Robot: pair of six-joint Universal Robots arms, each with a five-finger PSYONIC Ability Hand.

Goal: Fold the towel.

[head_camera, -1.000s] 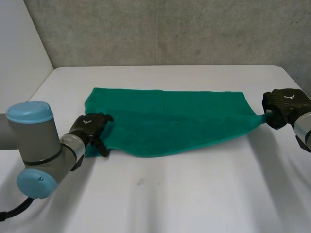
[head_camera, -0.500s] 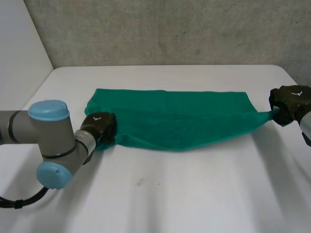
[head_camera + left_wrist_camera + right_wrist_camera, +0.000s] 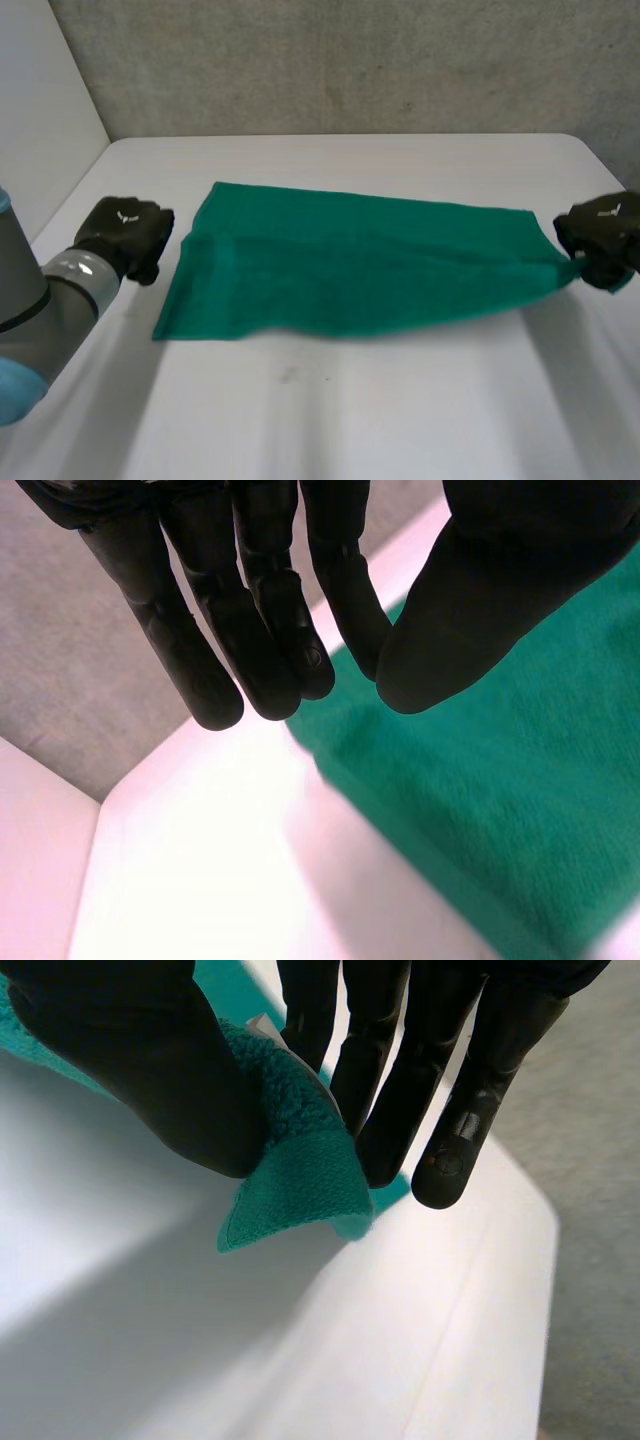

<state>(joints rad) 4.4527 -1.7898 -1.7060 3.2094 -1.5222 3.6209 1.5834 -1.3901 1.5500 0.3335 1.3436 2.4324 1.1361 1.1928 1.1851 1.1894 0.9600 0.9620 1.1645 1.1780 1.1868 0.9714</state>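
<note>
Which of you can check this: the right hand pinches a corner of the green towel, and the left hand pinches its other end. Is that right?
Not quite. The right hand does pinch a corner of the green towel, but the left hand holds nothing: the left wrist view shows its fingers straight, off the towel.

Green towel (image 3: 350,260), folded in half lengthwise, stretched across the table, one end corner lifted

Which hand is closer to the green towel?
Right. The right hand pinches a corner of the towel; the left hand hangs open beside the opposite end, not touching.
</note>
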